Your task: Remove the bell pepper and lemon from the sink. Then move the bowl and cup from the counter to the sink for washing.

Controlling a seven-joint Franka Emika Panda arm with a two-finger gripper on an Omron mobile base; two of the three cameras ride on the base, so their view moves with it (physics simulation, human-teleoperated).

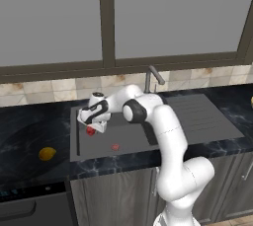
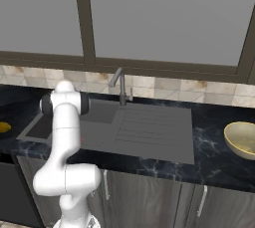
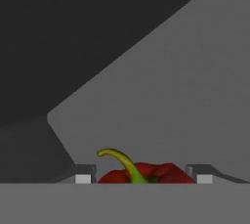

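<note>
**A:** So the white arm's two-finger gripper (image 1: 91, 130) is down in the left part of the dark grey rectangular sink (image 1: 197, 121), and from the hand view its two finger tips (image 3: 84, 174) sit either side of the small bright red bell pepper (image 3: 146, 173) with the curly green stem. Looks clamped on it to me, one tip at each flank and the pepper filling the gap.

**B:** Yeah, same read. In the left base view the red pepper (image 1: 90, 131) is tucked right under the hand, just above the basin floor. Whether it's lifted clear or resting on the floor, can't tell from here.

**A:** Where's the lemon?

**B:** The small yellow-orange oval lemon (image 1: 47, 154) is already out, lying on the glossy black marble-like counter (image 1: 29, 141) to the left of the sink, well apart from the gripper. The little pinkish-red spot (image 1: 115, 147) in the basin is just the drain.

**A:** And the bowl?

**B:** The wide shiny golden-brass bowl (image 2: 242, 139) sits on the counter at the far right, past the ribbed drainboard (image 2: 149, 127). The thin grey curved faucet (image 2: 120, 86) stands behind the sink.
</note>
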